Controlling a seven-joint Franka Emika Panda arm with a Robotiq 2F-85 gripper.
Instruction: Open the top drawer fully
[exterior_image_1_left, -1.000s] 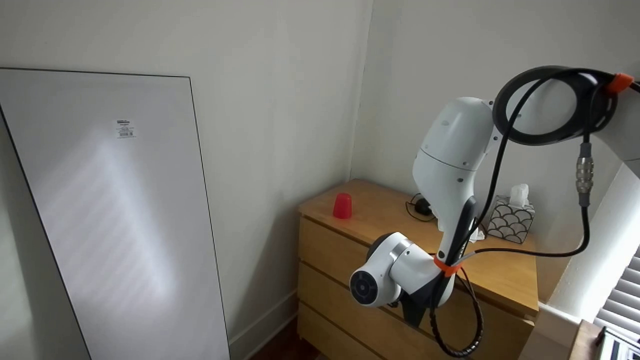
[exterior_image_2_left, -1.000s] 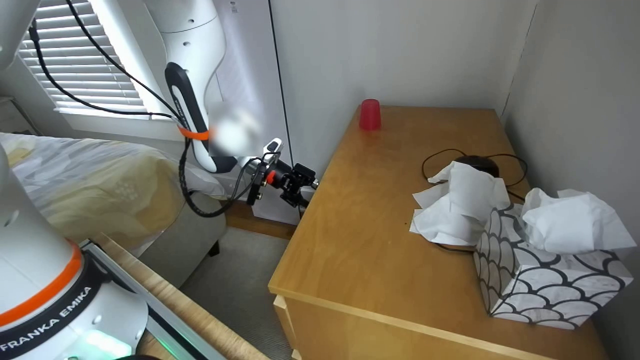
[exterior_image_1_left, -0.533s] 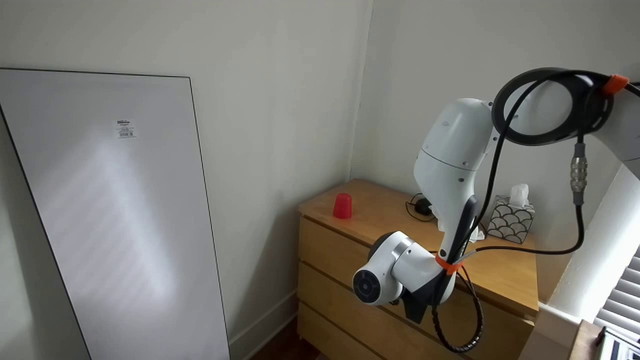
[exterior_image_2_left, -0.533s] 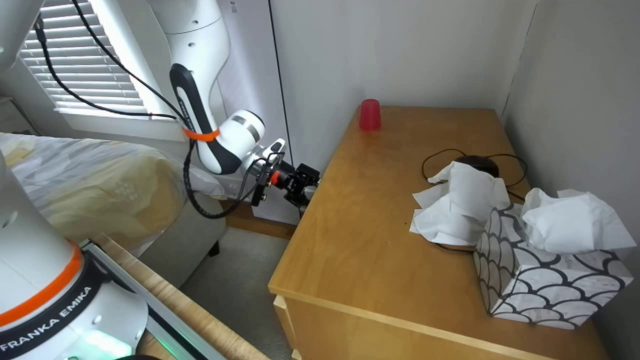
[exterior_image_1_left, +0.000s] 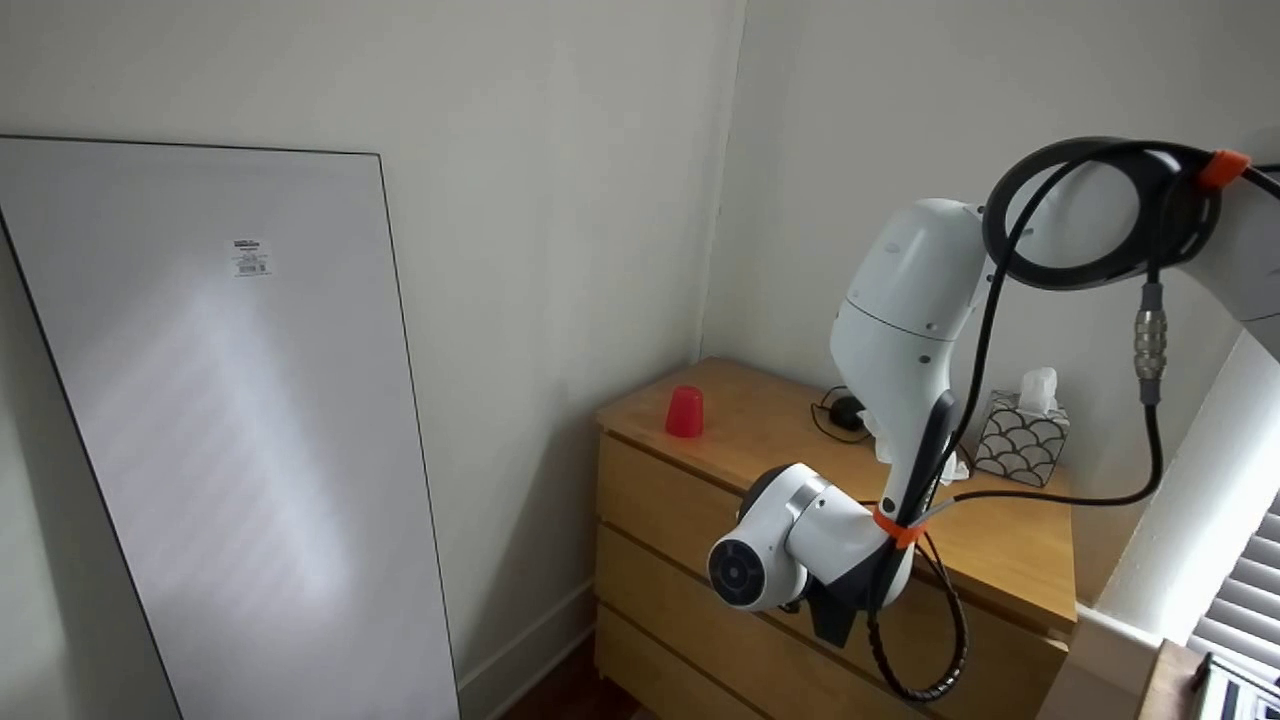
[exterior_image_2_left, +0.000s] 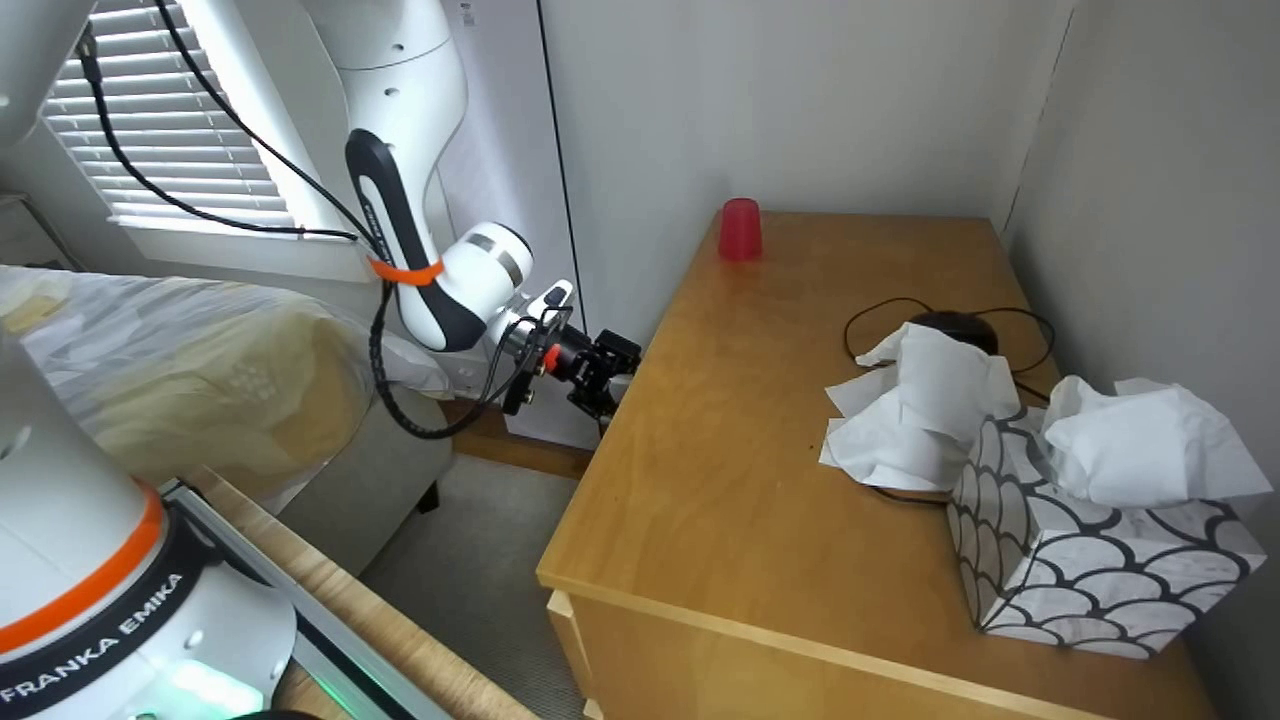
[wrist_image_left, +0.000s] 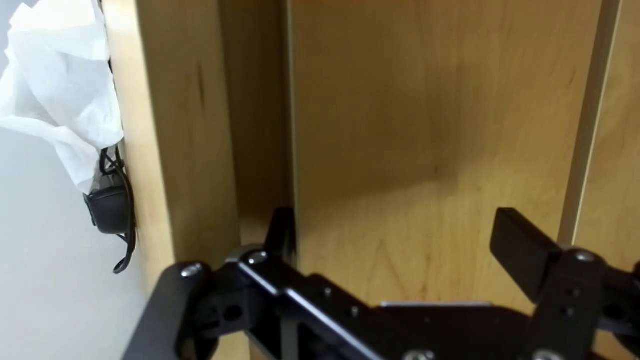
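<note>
The top drawer (exterior_image_1_left: 660, 490) is the uppermost light-oak front of the dresser (exterior_image_2_left: 760, 480); in an exterior view only its end edge (exterior_image_2_left: 568, 640) shows. In the wrist view the drawer front (wrist_image_left: 440, 125) stands sideways, with a dark gap (wrist_image_left: 265, 125) along its upper edge below the dresser top. My gripper (wrist_image_left: 395, 220) is open. One finger is in that gap at the drawer's upper edge; the other is apart, over the front's lower part. Whether the first finger touches the edge, I cannot tell. In an exterior view the gripper (exterior_image_2_left: 608, 375) is at the dresser's front, partly hidden by it.
On the dresser top stand a red cup (exterior_image_2_left: 740, 230), crumpled tissue (exterior_image_2_left: 920, 410), a black device with a cord (exterior_image_2_left: 958, 330) and a patterned tissue box (exterior_image_2_left: 1110, 570). A bed (exterior_image_2_left: 200, 380) stands behind the arm. A large white panel (exterior_image_1_left: 220, 420) leans on the wall.
The arm and gripper have moved slightly right in both exterior views, a little closer to the dresser front. The drawer shows no visible movement.
</note>
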